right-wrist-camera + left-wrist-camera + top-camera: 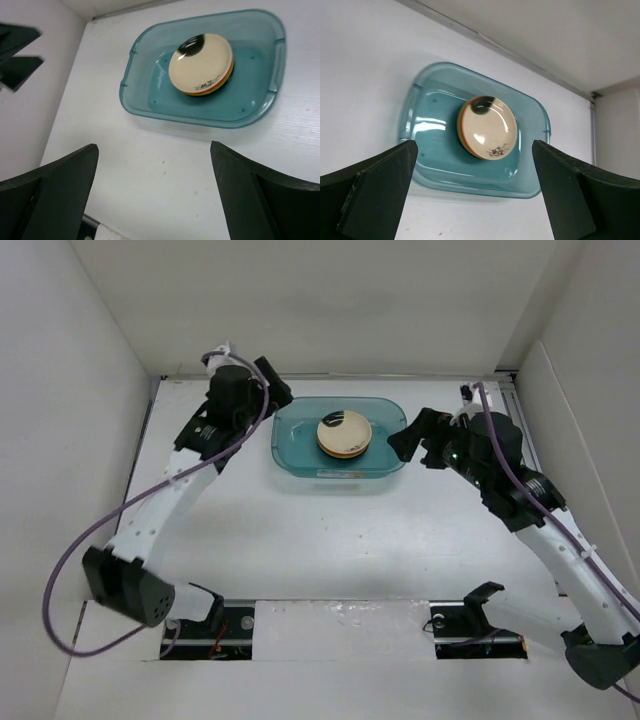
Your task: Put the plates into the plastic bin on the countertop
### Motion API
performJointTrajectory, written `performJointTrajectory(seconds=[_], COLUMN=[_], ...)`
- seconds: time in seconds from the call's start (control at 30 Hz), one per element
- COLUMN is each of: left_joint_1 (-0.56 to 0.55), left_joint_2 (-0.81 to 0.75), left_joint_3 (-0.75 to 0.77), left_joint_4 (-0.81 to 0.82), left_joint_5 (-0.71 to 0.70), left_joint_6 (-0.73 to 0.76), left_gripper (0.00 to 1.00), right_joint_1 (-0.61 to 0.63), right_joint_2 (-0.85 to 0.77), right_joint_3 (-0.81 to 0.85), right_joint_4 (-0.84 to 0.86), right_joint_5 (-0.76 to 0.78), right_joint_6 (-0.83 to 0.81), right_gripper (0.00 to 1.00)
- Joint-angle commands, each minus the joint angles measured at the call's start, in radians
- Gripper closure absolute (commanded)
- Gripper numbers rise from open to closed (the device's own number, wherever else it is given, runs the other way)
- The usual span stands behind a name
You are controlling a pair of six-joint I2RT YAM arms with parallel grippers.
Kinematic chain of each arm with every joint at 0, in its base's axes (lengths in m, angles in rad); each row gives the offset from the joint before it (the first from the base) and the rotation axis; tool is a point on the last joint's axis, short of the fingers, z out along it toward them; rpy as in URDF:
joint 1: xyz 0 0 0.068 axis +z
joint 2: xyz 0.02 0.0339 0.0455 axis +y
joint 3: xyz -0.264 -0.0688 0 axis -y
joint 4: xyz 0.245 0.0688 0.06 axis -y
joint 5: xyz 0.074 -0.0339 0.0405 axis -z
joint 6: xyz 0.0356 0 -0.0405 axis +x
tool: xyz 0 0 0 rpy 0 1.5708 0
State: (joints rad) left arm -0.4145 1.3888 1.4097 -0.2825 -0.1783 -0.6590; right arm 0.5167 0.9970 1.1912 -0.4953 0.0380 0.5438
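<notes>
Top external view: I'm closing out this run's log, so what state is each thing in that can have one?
plates, stacked inside the plastic bin, cream one on top
plastic bin, upright on the countertop, holding the stack
left claw, open, empty
right claw, open, empty

no legible text, labels or numbers

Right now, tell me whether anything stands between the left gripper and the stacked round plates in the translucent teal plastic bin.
Nothing visible does. The open left gripper looks straight at the cream-topped plate stack lying uncovered inside the translucent teal plastic bin.
</notes>
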Motion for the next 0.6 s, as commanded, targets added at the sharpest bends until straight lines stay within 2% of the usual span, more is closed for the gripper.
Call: performJointTrajectory(seconds=[0.0, 0.17, 0.23, 0.37, 0.57], left_joint_1=[0.000, 0.009, 0.010, 0.010, 0.010], left_joint_2=[-0.163, -0.488, -0.525, -0.718, -0.792], left_joint_3=[-0.050, -0.188, -0.215, -0.262, -0.298], left_joint_4=[-0.207, -0.291, -0.320, -0.359, -0.377], left_joint_5=[-0.216, -0.361, -0.387, -0.470, -0.512], left_joint_6=[0.064, 0.084, 0.055, 0.007, -0.013], left_gripper=[0.00, 0.00, 0.00, 0.00, 0.00], right_joint_1=[0.026, 0.075, 0.091, 0.100, 0.100], right_joint_2=[-0.073, -0.176, -0.187, -0.239, -0.267], right_joint_3=[0.090, 0.090, 0.090, 0.090, 0.108], right_joint_4=[-0.147, -0.193, -0.213, -0.258, -0.281], right_joint_5=[0.226, 0.333, 0.362, 0.411, 0.433], right_joint_6=[-0.041, -0.053, -0.053, -0.053, -0.044], right_gripper=[0.00, 0.00, 0.00, 0.00, 0.00])
